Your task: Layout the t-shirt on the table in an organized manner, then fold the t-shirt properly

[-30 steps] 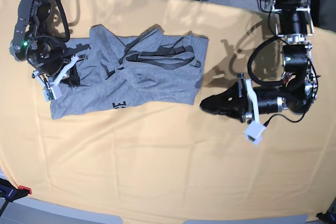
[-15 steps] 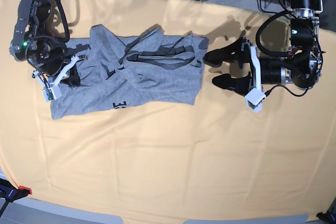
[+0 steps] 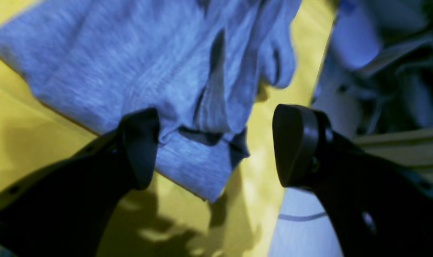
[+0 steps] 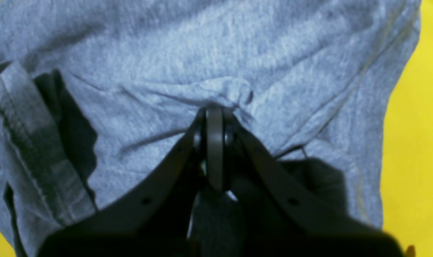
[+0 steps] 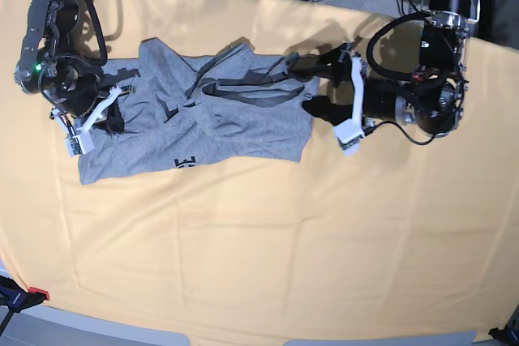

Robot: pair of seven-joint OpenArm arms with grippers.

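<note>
In the base view, the left gripper [image 5: 306, 85], which a second ago lay shut on bare cloth well right of the t-shirt [image 5: 235, 123], has moved a short way left, sprung wide open and now straddles the shirt's right edge at upper centre. Its wrist view shows the jaws spread either side of a folded corner of the shirt, empty, one finger [image 3: 139, 142] overlapping the fabric, the other over yellow cloth. That points to a second grasp being lined up, which would let the two arms pull the crumpled shirt flat; the layout step is judged barely begun and no fold made.

At upper left, the right gripper [image 5: 104, 111] has not moved, clenched on a pinch of grey fabric at the shirt's left edge. The shirt stays bunched in the table's [image 5: 259, 265] upper-left part.

Count: one shirt, one table, two grippers.
</note>
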